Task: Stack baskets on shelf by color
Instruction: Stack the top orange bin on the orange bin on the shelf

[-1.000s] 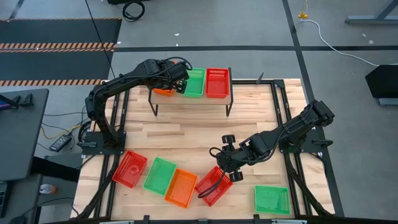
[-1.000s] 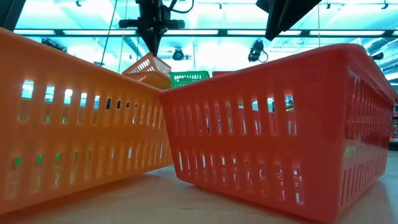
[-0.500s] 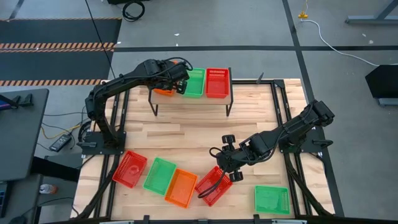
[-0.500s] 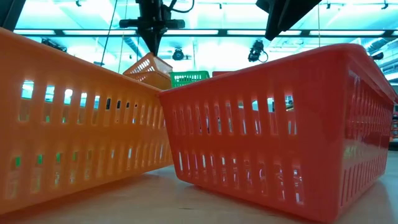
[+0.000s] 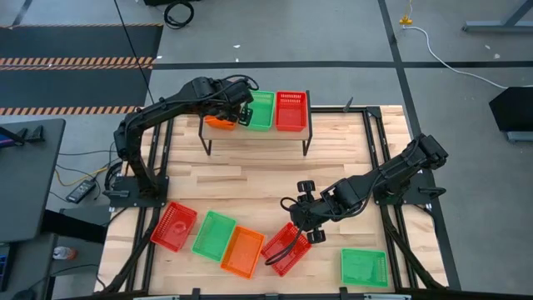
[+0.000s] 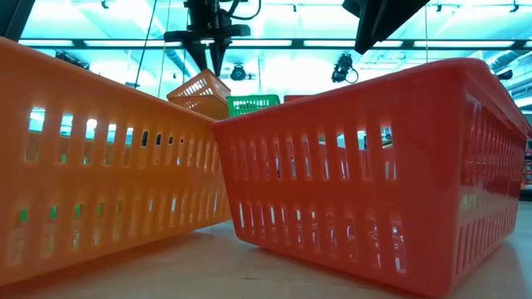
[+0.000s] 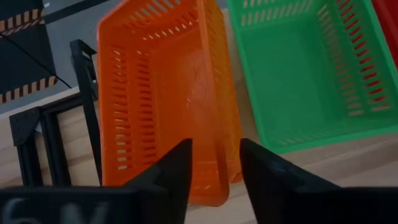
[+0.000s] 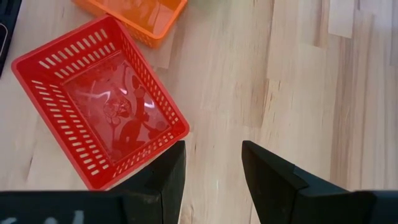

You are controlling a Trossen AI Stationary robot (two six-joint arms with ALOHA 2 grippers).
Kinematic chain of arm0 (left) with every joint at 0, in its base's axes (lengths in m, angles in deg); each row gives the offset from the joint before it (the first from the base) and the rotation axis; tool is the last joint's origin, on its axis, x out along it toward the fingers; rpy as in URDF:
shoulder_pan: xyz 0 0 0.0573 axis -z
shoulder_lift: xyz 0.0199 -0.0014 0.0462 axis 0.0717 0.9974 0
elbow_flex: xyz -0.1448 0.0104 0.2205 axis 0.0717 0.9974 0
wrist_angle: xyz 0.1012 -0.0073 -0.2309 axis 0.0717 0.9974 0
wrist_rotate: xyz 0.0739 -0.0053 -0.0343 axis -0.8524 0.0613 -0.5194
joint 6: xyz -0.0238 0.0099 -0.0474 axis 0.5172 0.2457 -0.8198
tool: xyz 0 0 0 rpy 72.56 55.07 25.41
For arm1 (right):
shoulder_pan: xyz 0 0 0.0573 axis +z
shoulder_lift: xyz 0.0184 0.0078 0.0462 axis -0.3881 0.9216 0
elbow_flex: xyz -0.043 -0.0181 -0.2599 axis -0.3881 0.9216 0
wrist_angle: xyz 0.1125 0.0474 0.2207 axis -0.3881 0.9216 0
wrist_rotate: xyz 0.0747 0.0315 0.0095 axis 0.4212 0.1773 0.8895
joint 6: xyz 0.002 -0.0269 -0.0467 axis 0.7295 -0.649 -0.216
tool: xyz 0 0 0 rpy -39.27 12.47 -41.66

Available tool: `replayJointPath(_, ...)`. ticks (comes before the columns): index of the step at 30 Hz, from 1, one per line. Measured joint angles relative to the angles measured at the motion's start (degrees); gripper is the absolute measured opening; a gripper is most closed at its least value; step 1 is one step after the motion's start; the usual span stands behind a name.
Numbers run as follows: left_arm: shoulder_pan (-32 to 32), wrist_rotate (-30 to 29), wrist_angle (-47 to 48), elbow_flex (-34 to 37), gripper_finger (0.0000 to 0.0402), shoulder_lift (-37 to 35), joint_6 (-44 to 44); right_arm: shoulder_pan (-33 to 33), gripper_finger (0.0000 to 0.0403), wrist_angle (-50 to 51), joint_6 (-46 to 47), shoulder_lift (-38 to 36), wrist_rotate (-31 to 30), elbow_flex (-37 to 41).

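On the shelf (image 7: 348,168) at the table's far side stand a green basket (image 5: 261,110), a red basket (image 5: 291,110) and, at its left end, an orange basket (image 7: 168,93). In the low view this orange basket (image 6: 199,87) sits tilted. My left gripper (image 7: 214,168) is open, with one finger on either side of the tilted basket's near wall (image 7: 214,190). My right gripper (image 8: 213,168) is open over bare wood beside a red basket (image 8: 106,99) on the table. My left gripper's open fingers stand astride the tilted orange basket's near wall (image 7: 214,190), coming from above. I cannot tell whether they touch it.
On the table's near half lie a red basket (image 5: 173,226), a green basket (image 5: 214,235), an orange basket (image 5: 242,252), the red basket (image 5: 286,248) by my right gripper and a green basket (image 5: 364,267) at the near right. Bare wood lies between these and the shelf.
My left gripper has shifted a little over the shelf's left end. The tilted orange basket's raised end is about as high as before.
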Motion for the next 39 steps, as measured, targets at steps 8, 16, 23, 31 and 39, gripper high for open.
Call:
replayJointPath(8, -1.3, -0.1, -1.0, 0.0, 0.0171, 1.2, 0.7, 0.0, 0.0164, 0.0, 0.0, 0.0, 0.2, 0.0)
replayJointPath(16, -2.2, -0.2, -2.2, 0.0, 0.014, 3.1, 3.0, 0.0, 0.0164, 0.0, 0.1, 0.0, 0.9, 0.0)
replayJointPath(23, -2.2, -0.3, -2.4, 0.0, 0.0088, 3.0, 3.0, 0.0, 0.0164, 0.0, 0.1, 0.0, 0.9, 0.0)
replayJointPath(31, -2.1, -0.3, -2.3, 0.0, 0.0021, 3.0, 3.1, 0.0, 0.0164, 0.0, 0.2, 0.0, 0.9, 0.0)
replayJointPath(39, -2.1, -0.2, -2.4, 0.0, 0.0034, 3.0, 3.0, 0.0, 0.0164, 0.0, 0.2, 0.0, 0.9, 0.0)
